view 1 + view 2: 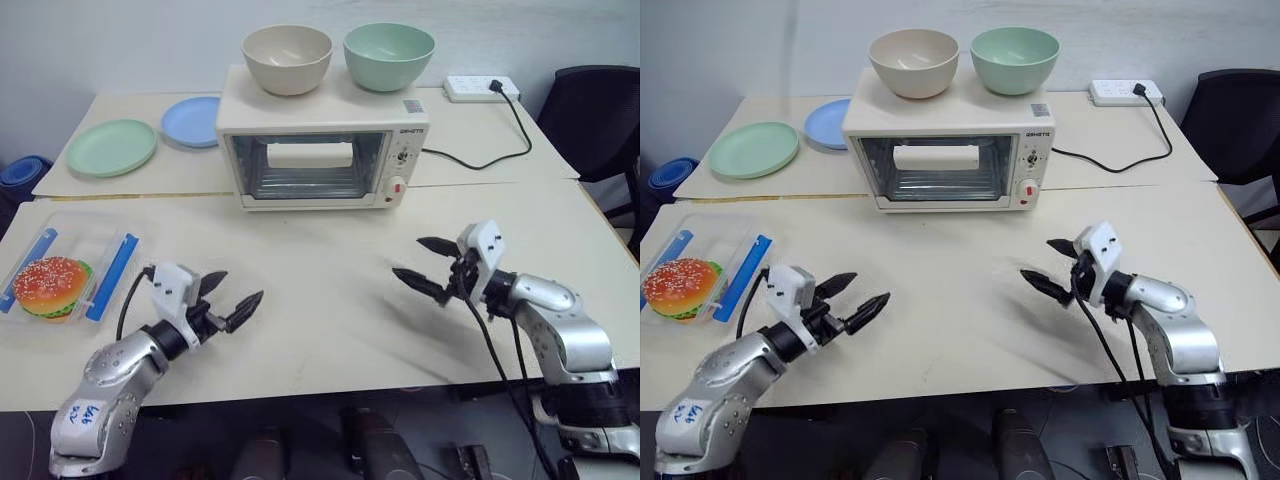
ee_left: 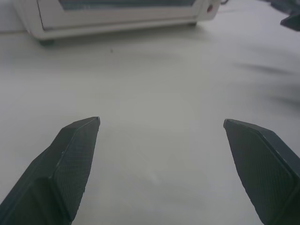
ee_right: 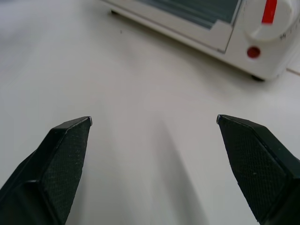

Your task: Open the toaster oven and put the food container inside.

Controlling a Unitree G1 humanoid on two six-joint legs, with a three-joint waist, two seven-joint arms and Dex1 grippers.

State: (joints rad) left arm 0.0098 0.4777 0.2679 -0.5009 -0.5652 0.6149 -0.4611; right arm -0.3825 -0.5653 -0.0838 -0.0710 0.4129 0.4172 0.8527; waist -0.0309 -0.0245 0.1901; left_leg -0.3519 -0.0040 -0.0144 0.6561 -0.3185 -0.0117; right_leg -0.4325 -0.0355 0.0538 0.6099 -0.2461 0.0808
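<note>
Looking down at the table (image 1: 330,300), we're seeing the toaster oven (image 1: 325,150) sitting upper centre with its glass door shut and two bowls (image 1: 287,58) riding on top. The food container (image 1: 65,275) with the burger is parked at the left edge. We're holding the left gripper (image 1: 232,297) at lower left and the right gripper (image 1: 425,265) at lower right, both jaws spread wide, gripping nothing.

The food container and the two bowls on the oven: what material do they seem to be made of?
Food container: probably clear, glossy plastic; the burger shows through, and the clips are blue. Beige bowl and green bowl: matte and opaque, likely plastic or melamine; ceramic cannot be ruled out.
</note>
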